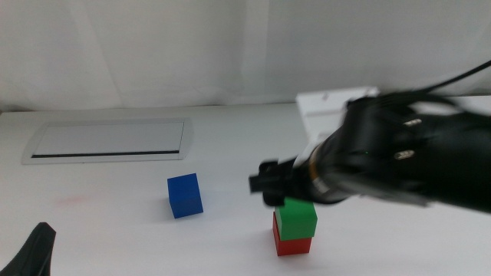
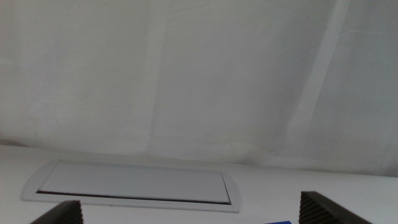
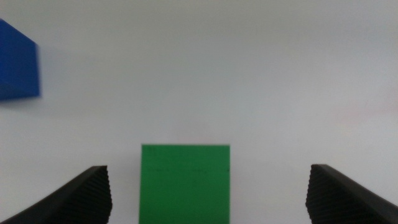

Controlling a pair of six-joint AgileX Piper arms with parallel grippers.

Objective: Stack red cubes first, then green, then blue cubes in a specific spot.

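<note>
Right arm at work, left arm waiting

The right arm comes in from the right, blurred, stretched low toward the middle of the scene, its right gripper (image 1: 268,185) at the leading end with jaws spread wide and nothing between them. The left gripper (image 1: 34,251) sits at the near left corner, only its dark tip showing, jaws likewise wide apart.

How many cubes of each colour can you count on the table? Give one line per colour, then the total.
Red cube: 1, at the bottom of the stack
Green cube: 1, on top of the red one
Blue cube: 1, standing alone on the table
Total: 3 cubes
</note>
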